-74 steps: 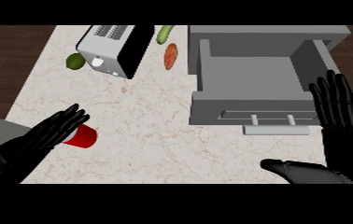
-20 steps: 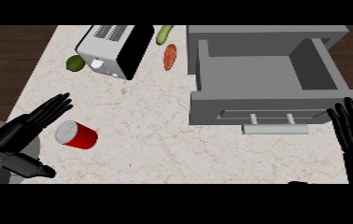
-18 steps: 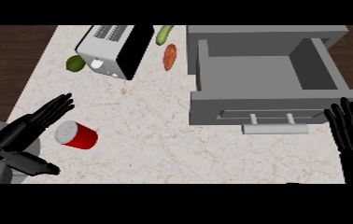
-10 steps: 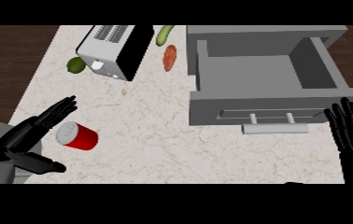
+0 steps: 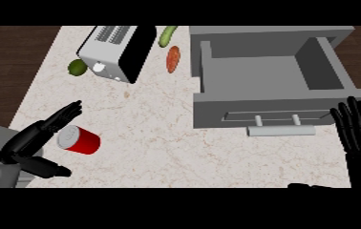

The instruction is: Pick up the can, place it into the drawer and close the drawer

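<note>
A red can (image 5: 79, 140) with a silver top stands upright on the marble counter at the lower left. My left hand (image 5: 37, 137) is right beside it on its left, fingers straight and open, thumb spread below the can. The grey drawer (image 5: 271, 75) stands pulled open at the upper right, nothing inside it, its bar handle (image 5: 281, 131) facing me. My right hand (image 5: 349, 128) shows at the right edge, fingers straight and pointing up, a little right of the handle.
A silver and black toaster (image 5: 116, 51) stands at the back left. A lime (image 5: 77, 67) lies left of it, a cucumber (image 5: 168, 35) and a carrot (image 5: 173, 59) right of it. The counter's left edge runs near my left hand.
My left hand has drawn back to the can's left side, uncovering the can, which now stands a little lower. My right hand has dropped toward the right edge.
</note>
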### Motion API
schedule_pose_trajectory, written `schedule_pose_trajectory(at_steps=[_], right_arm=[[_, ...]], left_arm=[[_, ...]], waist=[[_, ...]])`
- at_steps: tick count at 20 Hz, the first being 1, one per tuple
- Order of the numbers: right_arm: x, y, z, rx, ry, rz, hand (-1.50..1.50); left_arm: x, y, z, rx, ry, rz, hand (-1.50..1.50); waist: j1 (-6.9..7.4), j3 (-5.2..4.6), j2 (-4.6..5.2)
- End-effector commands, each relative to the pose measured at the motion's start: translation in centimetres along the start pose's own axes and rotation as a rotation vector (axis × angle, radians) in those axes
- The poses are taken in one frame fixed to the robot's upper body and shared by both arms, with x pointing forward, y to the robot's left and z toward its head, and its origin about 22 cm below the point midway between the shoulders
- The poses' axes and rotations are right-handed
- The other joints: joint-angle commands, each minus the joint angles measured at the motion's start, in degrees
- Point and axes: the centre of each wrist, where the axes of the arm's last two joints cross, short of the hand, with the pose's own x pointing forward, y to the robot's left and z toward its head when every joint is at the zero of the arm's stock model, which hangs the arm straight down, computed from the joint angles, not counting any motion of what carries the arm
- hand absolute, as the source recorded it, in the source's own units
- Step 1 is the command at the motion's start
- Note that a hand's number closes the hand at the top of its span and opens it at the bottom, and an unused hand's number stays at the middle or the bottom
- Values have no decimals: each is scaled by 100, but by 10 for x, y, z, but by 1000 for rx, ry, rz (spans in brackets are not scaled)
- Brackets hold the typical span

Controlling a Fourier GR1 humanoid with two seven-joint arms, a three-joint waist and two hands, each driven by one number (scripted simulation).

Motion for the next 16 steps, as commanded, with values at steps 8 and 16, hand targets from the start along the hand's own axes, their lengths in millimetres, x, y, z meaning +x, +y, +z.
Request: schedule_pose_trajectory(at_steps=[8, 16], right_arm=[[17, -10, -10, -14, -4, -7, -150], [21, 3, 8, 10, -7, -2, -150]], left_arm=[[-29, 1, -1, -35, -21, 133, -150], [-38, 8, -8, -22, -26, 151, -150]], waist=[[-43, -174, 103], [-58, -174, 93]])
